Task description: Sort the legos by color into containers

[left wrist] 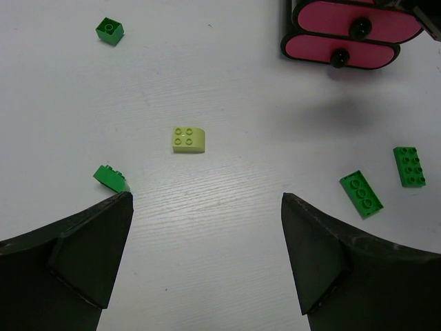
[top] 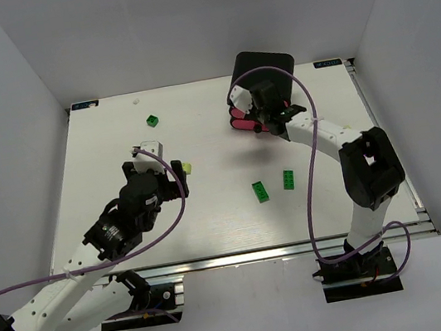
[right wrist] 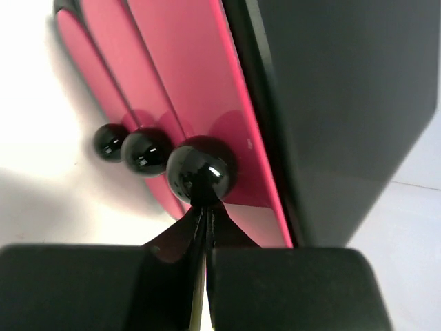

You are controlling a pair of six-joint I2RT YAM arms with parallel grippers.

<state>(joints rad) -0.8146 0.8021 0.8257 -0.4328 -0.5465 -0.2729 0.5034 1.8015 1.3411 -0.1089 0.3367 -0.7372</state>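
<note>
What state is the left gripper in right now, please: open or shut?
Open: the left gripper holds its fingers wide apart, with only bare table between them.

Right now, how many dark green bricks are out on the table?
4. A cube at the far back left, a small brick beside the left claw, and two flat bricks side by side near the middle. More may be hidden.

Glossy black knobs (right wrist: 198, 171), smooth pink drawers (right wrist: 186, 69), wood-grained white table (left wrist: 227, 227).
</note>
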